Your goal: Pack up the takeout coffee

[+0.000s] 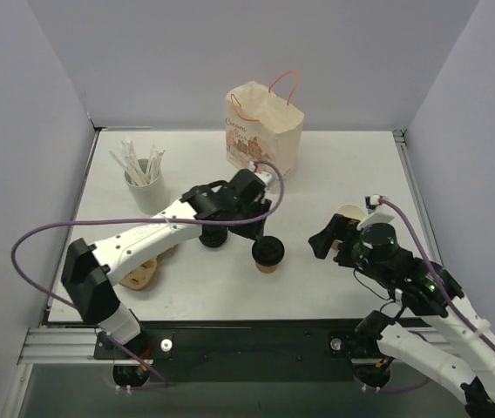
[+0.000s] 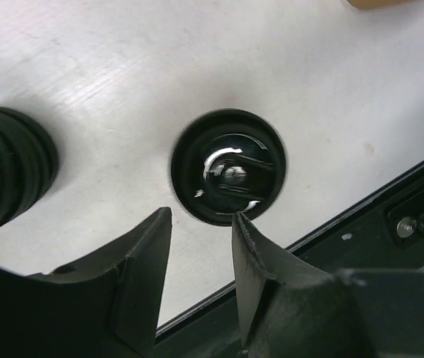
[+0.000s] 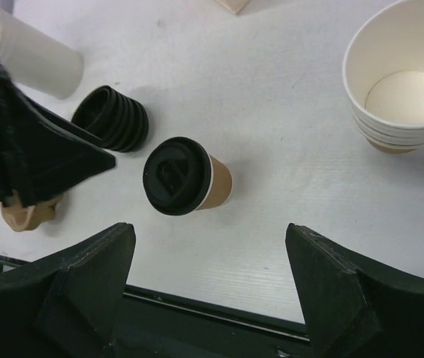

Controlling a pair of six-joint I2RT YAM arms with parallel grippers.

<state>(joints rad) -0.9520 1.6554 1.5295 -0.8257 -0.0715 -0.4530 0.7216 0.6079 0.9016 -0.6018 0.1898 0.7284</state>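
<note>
The takeout coffee (image 1: 268, 254), a brown paper cup with a black lid, stands upright on the white table near the front middle. It also shows in the left wrist view (image 2: 228, 165) and the right wrist view (image 3: 186, 177). My left gripper (image 1: 262, 223) hovers just above and behind the cup, open and empty. In its own view the gripper (image 2: 201, 218) has its fingertips at the lid's near rim, not around it. My right gripper (image 1: 328, 237) is wide open and empty, to the right of the cup. In its own view the gripper (image 3: 210, 242) is well clear of the cup.
A paper bag with handles (image 1: 263, 131) stands open at the back. A stack of black lids (image 1: 213, 237) lies under my left arm. A stack of lidless cups (image 1: 349, 216) sits by my right gripper. A white holder with stirrers (image 1: 145, 187) is back left, and a tan object (image 1: 139, 272) front left.
</note>
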